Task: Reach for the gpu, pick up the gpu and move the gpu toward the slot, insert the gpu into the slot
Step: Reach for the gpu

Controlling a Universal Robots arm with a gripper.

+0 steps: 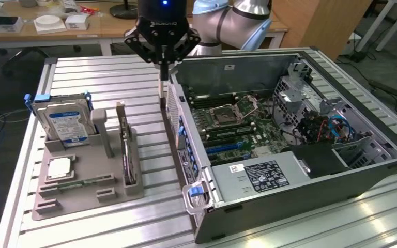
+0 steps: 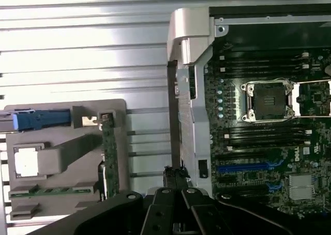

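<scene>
We find the gripper (image 1: 163, 72), fingers pressed together on nothing, beside the case's (image 1: 288, 191) far corner, and the gpu (image 1: 125, 150) upright at the holder's (image 1: 81, 199) case-side edge, seemingly for pinching from above.

My arm (image 1: 237, 20) bends at the elbow, wrist pointing straight down; my gripper (image 1: 163, 92) hangs vertical, its fingers (image 1: 162, 81) pressed together, tips downward.

Tray (image 1: 81, 195) on table (image 1: 116, 72), at the exterior view's left. Open computer case (image 1: 281, 181) just beside it, to the right. In tray: hard drive (image 1: 64, 124) upright at rear, gpu (image 1: 125, 150) on edge along case side. Gripper (image 1: 163, 103) above the gap between tray and case.
</scene>
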